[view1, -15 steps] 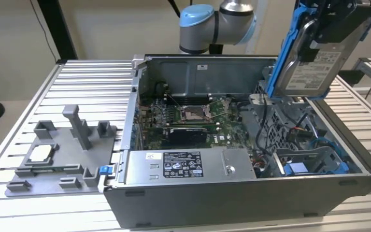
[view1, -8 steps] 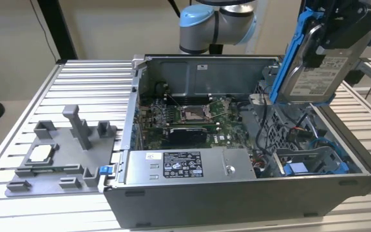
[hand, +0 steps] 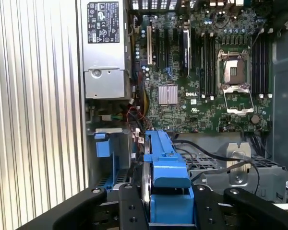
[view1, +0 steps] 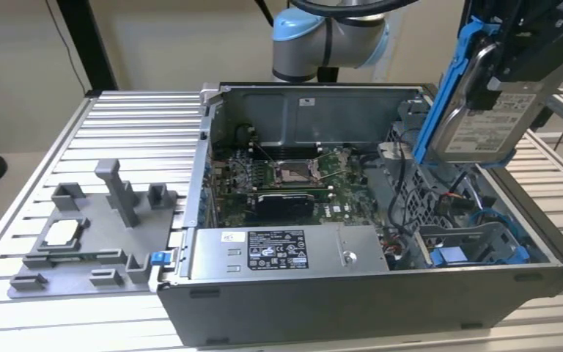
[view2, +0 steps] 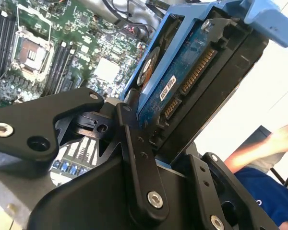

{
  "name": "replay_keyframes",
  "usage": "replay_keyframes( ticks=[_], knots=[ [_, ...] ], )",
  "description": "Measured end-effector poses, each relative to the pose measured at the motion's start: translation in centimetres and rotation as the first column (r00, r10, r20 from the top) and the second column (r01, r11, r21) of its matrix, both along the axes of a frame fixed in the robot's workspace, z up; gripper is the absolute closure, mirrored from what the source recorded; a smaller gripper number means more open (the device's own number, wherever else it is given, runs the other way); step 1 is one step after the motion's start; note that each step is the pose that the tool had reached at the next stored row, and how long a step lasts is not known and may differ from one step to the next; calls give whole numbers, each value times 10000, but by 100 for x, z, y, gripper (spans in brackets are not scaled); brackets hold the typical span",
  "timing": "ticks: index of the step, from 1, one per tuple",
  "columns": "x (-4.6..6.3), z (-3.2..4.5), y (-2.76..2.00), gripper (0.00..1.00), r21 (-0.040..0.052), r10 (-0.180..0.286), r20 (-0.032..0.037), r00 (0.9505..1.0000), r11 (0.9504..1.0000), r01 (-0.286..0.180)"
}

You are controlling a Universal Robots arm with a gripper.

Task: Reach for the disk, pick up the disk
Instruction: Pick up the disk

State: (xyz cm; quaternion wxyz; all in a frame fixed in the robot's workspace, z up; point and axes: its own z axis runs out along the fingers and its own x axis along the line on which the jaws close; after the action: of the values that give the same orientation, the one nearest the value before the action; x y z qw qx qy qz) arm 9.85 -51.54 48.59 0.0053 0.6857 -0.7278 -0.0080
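My hand point(view1: 516, 66) is clenched around the disk point(view1: 477, 110) and holds it in the air, above the right side of the open computer case point(view1: 360, 293) in the exterior view. The disk hangs almost upright, its white label facing the camera, and its blue carrier frame point(view1: 457, 81) runs along the edge. In the second wrist view my black fingers point(view2: 139, 158) press on the disk point(view2: 182, 81) from both sides. Below, in the first wrist view, I see the green motherboard point(hand: 206, 86) and the grey power supply box point(hand: 103, 48). On the counter point(view1: 125, 117), left of the case, stands a grey holder point(view1: 96, 235).
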Motion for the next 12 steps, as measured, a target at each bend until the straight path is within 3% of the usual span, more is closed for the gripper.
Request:
replay_keyframes(
  ticks=[5, 6, 12],
  knots=[
    [0, -5, -205, 100, 0, 0, 0, 10000, 10000, 0],
    [0, -7, -292, 100, -1, 0, 0, 10000, 10000, 0],
    [0, -16, -495, 100, -1, 0, 0, 10000, 10000, 0]
  ],
)
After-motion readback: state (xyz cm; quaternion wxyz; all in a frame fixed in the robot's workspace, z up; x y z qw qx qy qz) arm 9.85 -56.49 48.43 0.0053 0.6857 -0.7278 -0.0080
